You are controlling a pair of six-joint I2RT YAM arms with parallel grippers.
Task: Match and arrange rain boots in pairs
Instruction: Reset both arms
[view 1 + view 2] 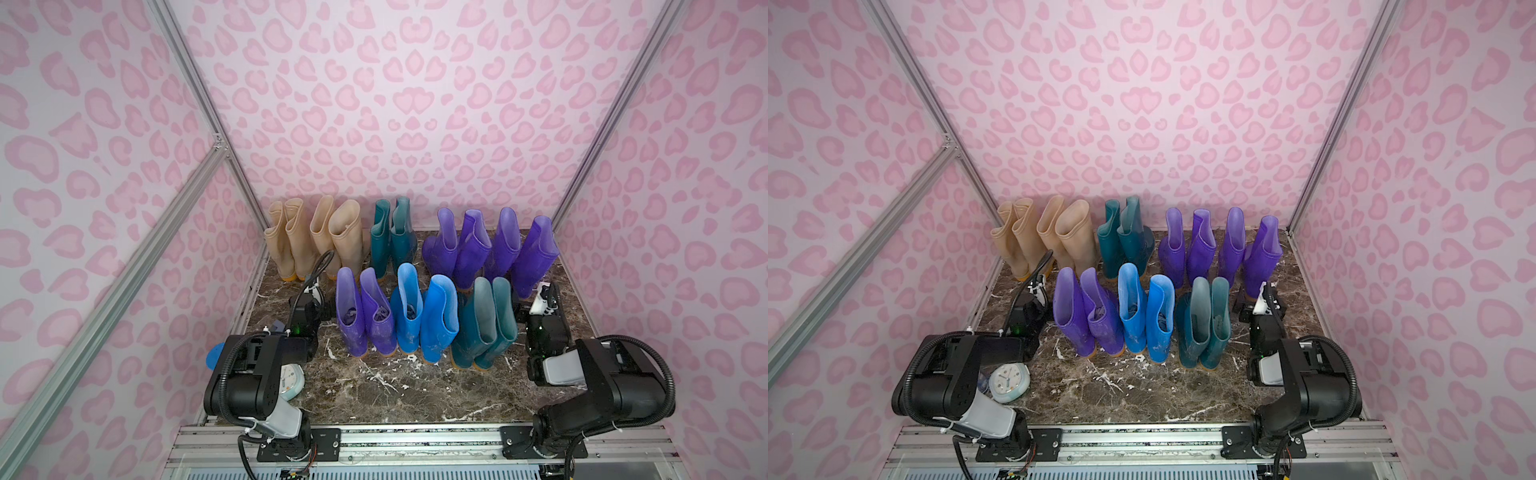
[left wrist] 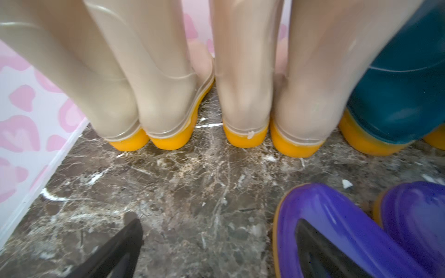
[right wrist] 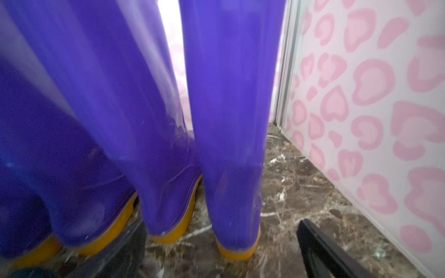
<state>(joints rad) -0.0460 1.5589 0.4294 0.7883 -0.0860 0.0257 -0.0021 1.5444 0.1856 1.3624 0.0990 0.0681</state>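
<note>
The rain boots stand upright in two rows in both top views. At the back are several beige boots [image 1: 316, 237], a dark teal pair [image 1: 392, 237] and several purple boots [image 1: 490, 245]. In front are a purple pair [image 1: 365, 316], a bright blue pair [image 1: 424, 316] and a teal pair [image 1: 486, 324]. My left gripper [image 2: 221, 240] is open over bare marble, facing the beige heels [image 2: 245, 134], with one finger against a purple toe [image 2: 337, 228]. My right gripper [image 3: 222, 245] is open in front of the heel of the rightmost purple boot [image 3: 231, 120], without touching it.
A white clock [image 1: 291, 380] and a blue lid [image 1: 216, 355] lie under the left arm. Pink patterned walls [image 1: 665, 249] close in the marble floor [image 1: 395, 390] on three sides. An aluminium rail [image 1: 415, 436] runs along the front.
</note>
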